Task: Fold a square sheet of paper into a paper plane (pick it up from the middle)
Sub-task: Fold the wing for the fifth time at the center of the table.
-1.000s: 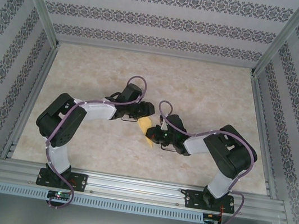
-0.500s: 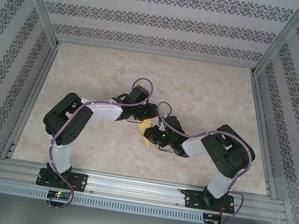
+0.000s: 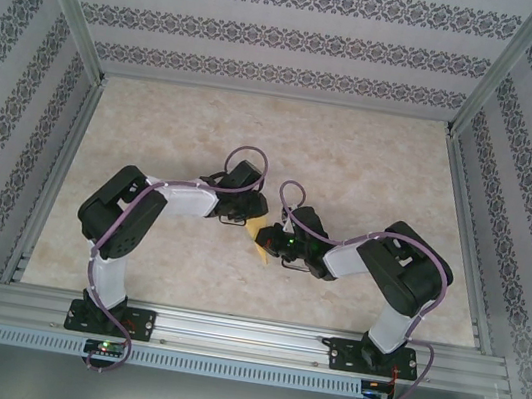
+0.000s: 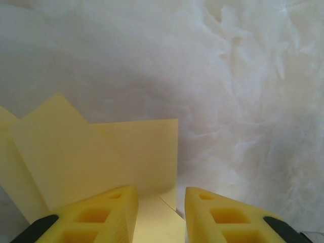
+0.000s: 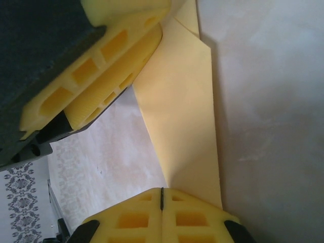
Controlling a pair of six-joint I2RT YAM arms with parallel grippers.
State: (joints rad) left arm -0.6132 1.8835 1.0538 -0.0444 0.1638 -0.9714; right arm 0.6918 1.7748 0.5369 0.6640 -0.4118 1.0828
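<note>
The sheet of paper [image 3: 260, 236], yellow-orange and partly folded, is sitting at the middle of the counter [image 3: 373, 166], where the tips of the two arms are meeting. The right tool [image 5: 162, 191] is gripping it. In the right wrist view its two yellow fingers are pressing flat together with only a thin seam between them, and a long narrow strip of the paper is running up out of that seam. At the far end of the strip, the left arm's fingers [image 5: 106, 71] are reaching in from the upper left, close against the paper's top edge.

The left tool [image 4: 161, 189] is showing more plainly in its own wrist view. Its fingers are standing a narrow gap apart, and a small flap of the paper is lying in that gap. Whether either finger is touching the flap is not clear. Beyond the fingertips, overlapping folded layers are spreading to the left, one pointed corner tilting up and left in front of a squarer panel.

From above, the paper is peeking out as a small wedge, with the left tool just above and left of it and the right tool just below and right.
</note>
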